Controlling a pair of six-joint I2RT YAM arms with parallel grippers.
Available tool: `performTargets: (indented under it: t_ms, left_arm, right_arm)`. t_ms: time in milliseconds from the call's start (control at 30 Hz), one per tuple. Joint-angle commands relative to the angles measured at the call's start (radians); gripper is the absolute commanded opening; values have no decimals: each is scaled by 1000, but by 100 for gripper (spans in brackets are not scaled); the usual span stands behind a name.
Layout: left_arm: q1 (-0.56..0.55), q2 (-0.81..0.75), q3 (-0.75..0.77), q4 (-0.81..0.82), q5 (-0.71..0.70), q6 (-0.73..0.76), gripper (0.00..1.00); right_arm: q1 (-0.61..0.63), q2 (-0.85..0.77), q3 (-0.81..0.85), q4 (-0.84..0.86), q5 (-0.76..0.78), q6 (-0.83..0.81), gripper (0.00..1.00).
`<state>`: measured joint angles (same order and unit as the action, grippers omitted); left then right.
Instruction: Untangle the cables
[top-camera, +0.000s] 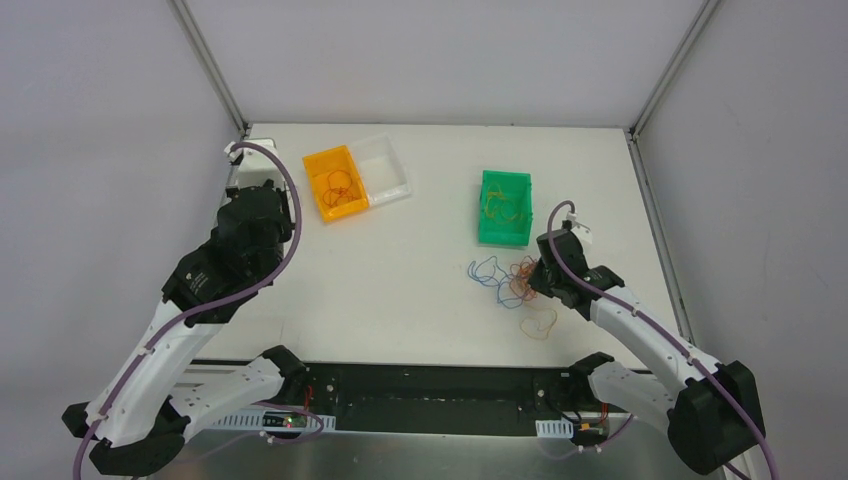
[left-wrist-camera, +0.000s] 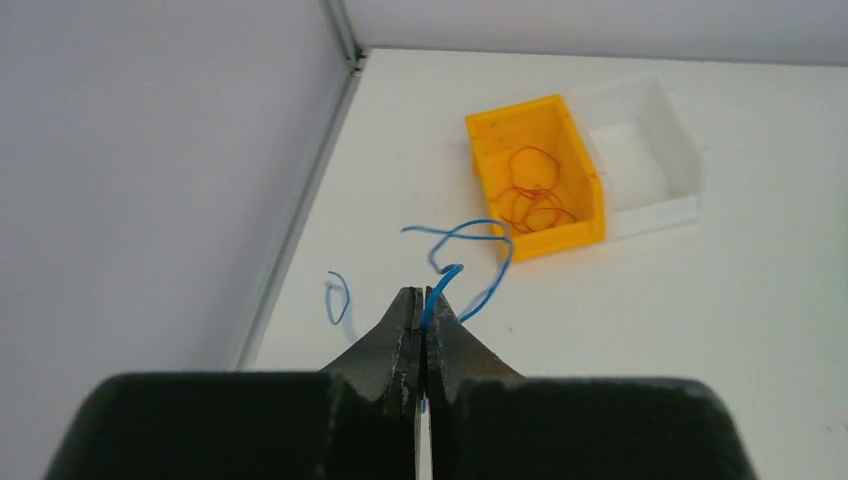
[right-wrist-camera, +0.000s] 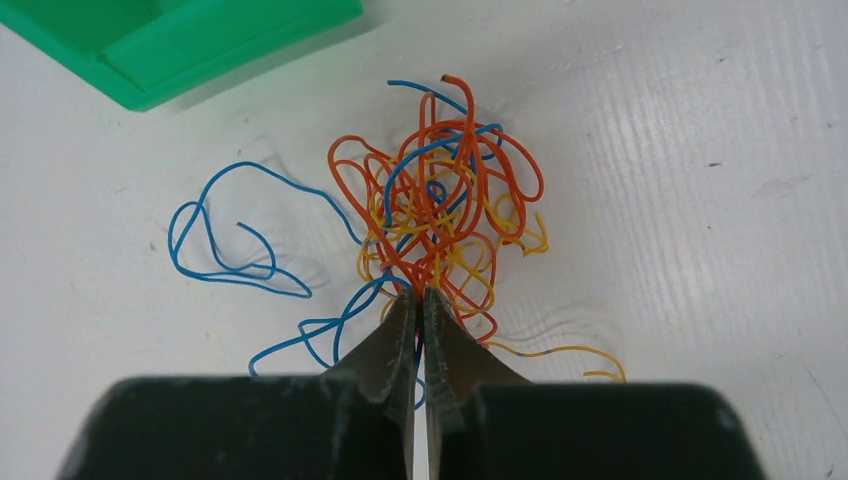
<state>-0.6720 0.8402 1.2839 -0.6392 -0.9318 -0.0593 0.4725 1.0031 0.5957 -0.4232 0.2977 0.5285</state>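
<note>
A tangle of blue, orange-red and yellow cables (right-wrist-camera: 440, 210) lies on the white table below the green bin; it also shows in the top view (top-camera: 512, 278). My right gripper (right-wrist-camera: 420, 295) is shut on strands at the tangle's near edge, low over the table. A loose blue cable (right-wrist-camera: 225, 250) trails to the tangle's left, and a yellow loop (top-camera: 538, 323) lies nearer the table's front. My left gripper (left-wrist-camera: 421, 297) is shut on a single blue cable (left-wrist-camera: 441, 287), which it holds above the table left of the orange bin; the cable's loop curls ahead of the tips.
An orange bin (top-camera: 322, 160) with orange-red cables in it and a clear bin (top-camera: 392, 150) beside it stand at the back left. A green bin (top-camera: 505, 238) with yellow cables in it stands at the back right. Enclosure walls and metal rails border the table.
</note>
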Motion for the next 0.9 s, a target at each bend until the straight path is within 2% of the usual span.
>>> performTargets:
  t_ms: [0,100,167,267,300,333,500,733,867]
  left_arm:
    - [8,-9,-8,23,262,-64,0]
    - [8,15,-2,22,339,-66,0]
    - [8,27,5,22,375,-68,0]
    - [9,50,19,32,404,-75,0]
    - [8,60,22,40,418,-77,0]
    - [8,75,27,45,437,-77,0]
    - [8,142,58,66,499,-82,0]
    - [8,234,89,144,476,-56,0]
    - [8,328,180,157,459,-26,0]
  right_arm:
    - [-4,-24,26,22,-92,-42,5]
    - [-3,-26,33,36,-146,-60,10]
    - [-3,-26,42,39,-180,-71,19]
    - [-4,-34,56,36,-195,-81,68]
    - [-4,-38,60,35,-195,-81,78]
    - [-3,-44,62,35,-197,-83,84]
    - [-4,-77,80,22,-205,-102,89]
    - [-4,-151,62,-8,-148,-92,91]
    - [-4,-200,27,1,-126,-74,91]
